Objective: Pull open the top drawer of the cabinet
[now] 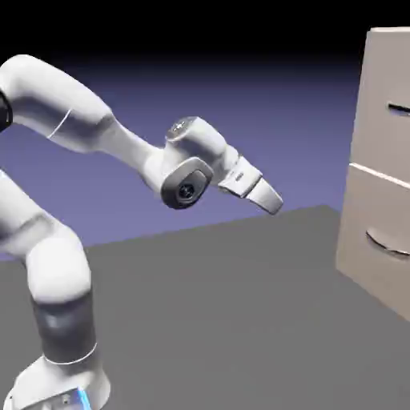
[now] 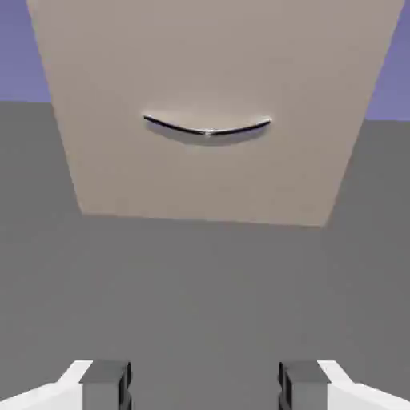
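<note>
Hanging well apart from the cabinet (image 1: 376, 152), gripper (image 1: 264, 195) tilted down toward the exterior view's right. Fingers spread, nothing between them in the hand view. Top drawer (image 1: 387, 140) sits at the exterior view's right edge, partly cut off by the frame, curved handle (image 1: 398, 109) on its front; looks closed. Lower drawer (image 1: 372, 240) directly beneath, own handle (image 1: 387, 246). Hand view: one drawer front with curved handle, upper middle, dark grey tabletop (image 2: 204, 304) below.
</note>
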You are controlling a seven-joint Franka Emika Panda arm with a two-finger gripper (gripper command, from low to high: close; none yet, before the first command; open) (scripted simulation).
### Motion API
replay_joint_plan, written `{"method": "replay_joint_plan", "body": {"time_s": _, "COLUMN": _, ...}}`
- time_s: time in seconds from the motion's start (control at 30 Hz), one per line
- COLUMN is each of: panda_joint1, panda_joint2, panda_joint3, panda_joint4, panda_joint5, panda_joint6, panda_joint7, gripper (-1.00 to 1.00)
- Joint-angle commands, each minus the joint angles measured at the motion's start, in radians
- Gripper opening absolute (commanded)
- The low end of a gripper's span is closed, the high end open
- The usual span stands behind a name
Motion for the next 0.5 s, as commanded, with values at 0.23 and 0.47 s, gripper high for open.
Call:
{"method": "replay_joint_plan", "body": {"time_s": 0.23, "panda_joint1": -0.29, "panda_joint2": -0.103, "panda_joint3": 0.178, "panda_joint4": 0.182, "panda_joint5": 0.336, "panda_joint6": -0.062, "panda_joint7": 0.069, "gripper": 0.0}}
{"method": "replay_joint_plan", "body": {"time_s": 0.47, "panda_joint1": -0.544, "panda_joint2": -0.193, "panda_joint3": 0.334, "panda_joint4": 0.342, "panda_joint5": 0.63, "panda_joint6": -0.116, "panda_joint7": 0.13, "gripper": 0.0}}
